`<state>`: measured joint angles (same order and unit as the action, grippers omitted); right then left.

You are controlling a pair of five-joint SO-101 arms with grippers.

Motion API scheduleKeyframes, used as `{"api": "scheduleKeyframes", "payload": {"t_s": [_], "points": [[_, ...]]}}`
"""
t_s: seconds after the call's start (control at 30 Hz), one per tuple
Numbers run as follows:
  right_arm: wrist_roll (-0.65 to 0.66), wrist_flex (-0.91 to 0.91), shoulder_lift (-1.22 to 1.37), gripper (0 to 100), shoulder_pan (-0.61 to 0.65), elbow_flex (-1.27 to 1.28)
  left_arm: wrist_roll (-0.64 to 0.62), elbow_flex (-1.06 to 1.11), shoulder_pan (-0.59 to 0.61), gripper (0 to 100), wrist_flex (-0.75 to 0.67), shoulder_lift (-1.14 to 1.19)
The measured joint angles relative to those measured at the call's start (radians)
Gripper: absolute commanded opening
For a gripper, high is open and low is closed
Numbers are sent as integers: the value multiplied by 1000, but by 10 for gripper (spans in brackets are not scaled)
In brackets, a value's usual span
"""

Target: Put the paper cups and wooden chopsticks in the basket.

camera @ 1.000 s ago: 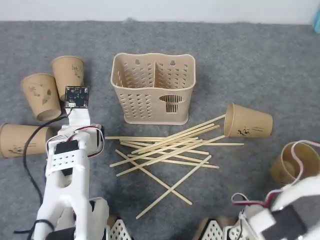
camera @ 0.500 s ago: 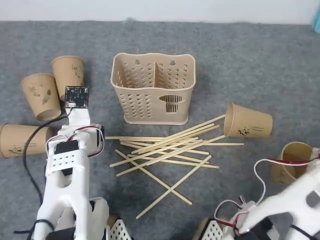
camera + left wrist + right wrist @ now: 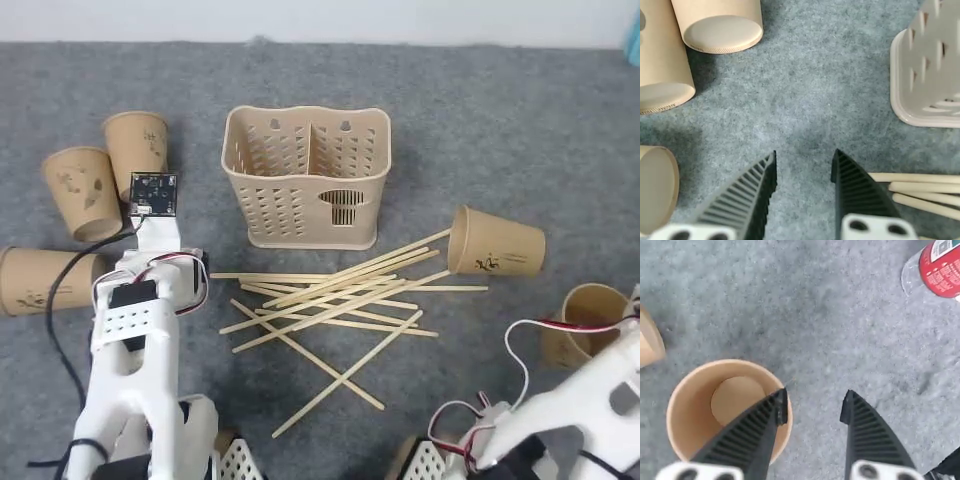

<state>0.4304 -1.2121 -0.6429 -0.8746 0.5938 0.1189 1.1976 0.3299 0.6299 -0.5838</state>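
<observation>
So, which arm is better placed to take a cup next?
Probably right: the right gripper hangs open at the rim of the upright cup, one finger over its mouth. The left gripper, also open, is above bare carpet, cups lying aside.

Five paper cups [image 3: 497, 241], one basket [image 3: 307, 175], roughly ten chopsticks [image 3: 335, 292]

Bright, even overhead light leaves soft shadows beside the paper cups [image 3: 720, 22].
</observation>
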Motion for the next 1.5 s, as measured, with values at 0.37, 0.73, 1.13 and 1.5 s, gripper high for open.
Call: {"api": "scheduleKeyframes", "payload": {"t_s": [0.37, 0.73, 1.13, 1.5], "points": [[-149, 150, -8, 188, 2, 141, 0, 0, 0, 174, 0, 0], [-209, 158, -9, 188, 2, 160, 0, 0, 0, 174, 0, 0], [-209, 107, -14, 187, 64, 180, 0, 0, 0, 174, 0, 0], [-209, 160, -14, 186, 94, 264, 0, 0, 0, 174, 0, 0]]}}
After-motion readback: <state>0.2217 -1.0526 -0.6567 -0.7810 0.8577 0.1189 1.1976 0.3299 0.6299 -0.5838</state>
